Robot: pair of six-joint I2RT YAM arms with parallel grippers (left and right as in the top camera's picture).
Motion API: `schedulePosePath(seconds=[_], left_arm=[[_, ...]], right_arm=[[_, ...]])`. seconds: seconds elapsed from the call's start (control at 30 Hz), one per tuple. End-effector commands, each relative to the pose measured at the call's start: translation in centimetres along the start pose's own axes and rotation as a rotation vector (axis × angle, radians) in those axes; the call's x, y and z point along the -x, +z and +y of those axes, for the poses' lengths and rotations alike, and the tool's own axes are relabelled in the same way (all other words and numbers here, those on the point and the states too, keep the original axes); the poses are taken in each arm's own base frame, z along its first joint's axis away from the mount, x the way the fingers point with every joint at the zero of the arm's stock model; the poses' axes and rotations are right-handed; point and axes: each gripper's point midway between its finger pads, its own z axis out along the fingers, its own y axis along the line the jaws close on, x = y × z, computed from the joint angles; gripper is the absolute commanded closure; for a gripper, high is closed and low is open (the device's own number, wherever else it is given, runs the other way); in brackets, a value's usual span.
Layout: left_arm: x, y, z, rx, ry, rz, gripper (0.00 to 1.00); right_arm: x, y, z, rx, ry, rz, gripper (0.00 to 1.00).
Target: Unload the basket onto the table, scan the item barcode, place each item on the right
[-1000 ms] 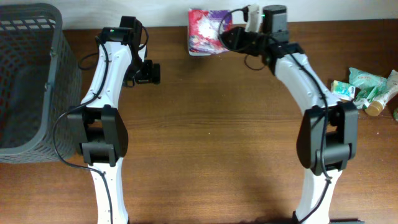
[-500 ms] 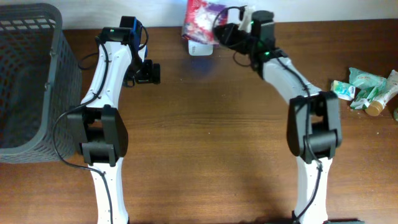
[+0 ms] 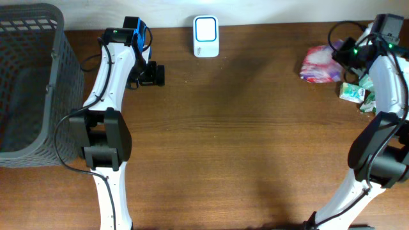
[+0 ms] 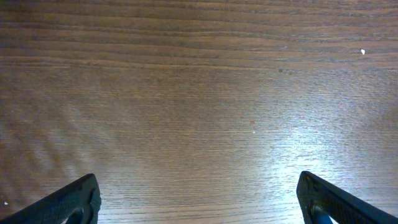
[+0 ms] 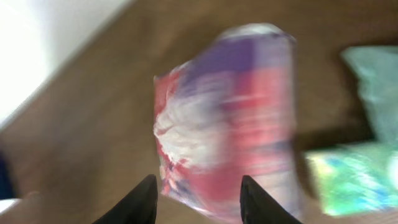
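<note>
While the two black fingers (image 5: pixel 144 202) of the right gripper (image 5: pixel 202 204) are standing partly apart, the soft plastic packet printed in red, white and purple (image 5: pixel 230 118) is showing in the gap between them and beyond it. The wrist picture is very blurred, so I cannot tell if the fingertips are touching the film. The packet looks wider than the gap, and the jaws are not closing on it. It is looking flat and a little crumpled, with a glossy surface. From above, it is in the air over the far right part of the brown wooden table (image 3: pixel 223 128), just to the left of the right gripper. Near its right side, several crinkled green and white pouches (image 3: pixel 358 89) are lying in a loose heap.

The left gripper (image 4: pixel 199 202) is standing fully open. Its two dark, wedge-shaped fingers (image 4: pixel 74 202) are showing only at the bottom corners of the wrist picture, and nothing is between them. Below them the table is showing a fine straight grain and a pale reflection of light.

The white rounded rectangular scanner with a light blue window (image 3: pixel 206 36) is lying at the far edge of the table, between the two arms and well apart from the packet. At the left edge, a dark grey plastic basket with mesh walls (image 3: pixel 32 11) is standing beside the left arm.
</note>
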Motion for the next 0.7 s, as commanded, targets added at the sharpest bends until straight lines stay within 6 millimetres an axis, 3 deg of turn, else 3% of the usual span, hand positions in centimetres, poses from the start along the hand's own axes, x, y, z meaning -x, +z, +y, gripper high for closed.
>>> schedulePosePath(seconds=[0.0, 0.03, 0.07, 0.13, 0.2, 0.3, 0.37, 0.43, 0.53, 0.67], left_arm=[[-0.2, 0.8, 0.2, 0.009, -0.007, 0.017, 0.01], [-0.2, 0.8, 0.2, 0.009, -0.006, 0.018, 0.01], [-0.2, 0.8, 0.2, 0.009, -0.007, 0.018, 0.01], [-0.2, 0.8, 0.2, 0.009, -0.007, 0.018, 0.01], [-0.2, 0.8, 0.2, 0.009, -0.007, 0.017, 0.01], [-0.2, 0.8, 0.2, 0.009, -0.007, 0.018, 0.01], [-0.2, 0.8, 0.2, 0.009, -0.006, 0.018, 0.01], [-0.2, 0.8, 0.2, 0.009, -0.007, 0.018, 0.01], [-0.2, 0.8, 0.2, 0.009, -0.007, 0.018, 0.01], [-0.2, 0.8, 0.2, 0.009, -0.006, 0.018, 0.01]], right_arm=[[0.5, -2.4, -4.7, -0.168, 0.030, -0.006, 0.39], [0.3, -3.3, -5.5, -0.177, 0.050, 0.014, 0.22], [0.3, -4.3, -6.0, -0.186, 0.064, 0.024, 0.16], [0.4, -6.5, -6.3, -0.194, 0.082, 0.032, 0.12], [0.7, -10.7, -4.4, -0.127, 0.027, 0.022, 0.10], [-1.2, -16.6, -1.4, -0.026, -0.025, 0.030, 0.09], [-3.5, -20.2, -0.9, -0.030, -0.016, 0.063, 0.09], [-7.7, -23.7, -0.5, -0.041, -0.026, 0.142, 0.11], [-12.4, -26.4, 0.3, -0.024, -0.098, 0.166, 0.12], [-20.5, -29.1, 0.3, 0.037, -0.187, 0.090, 0.07]])
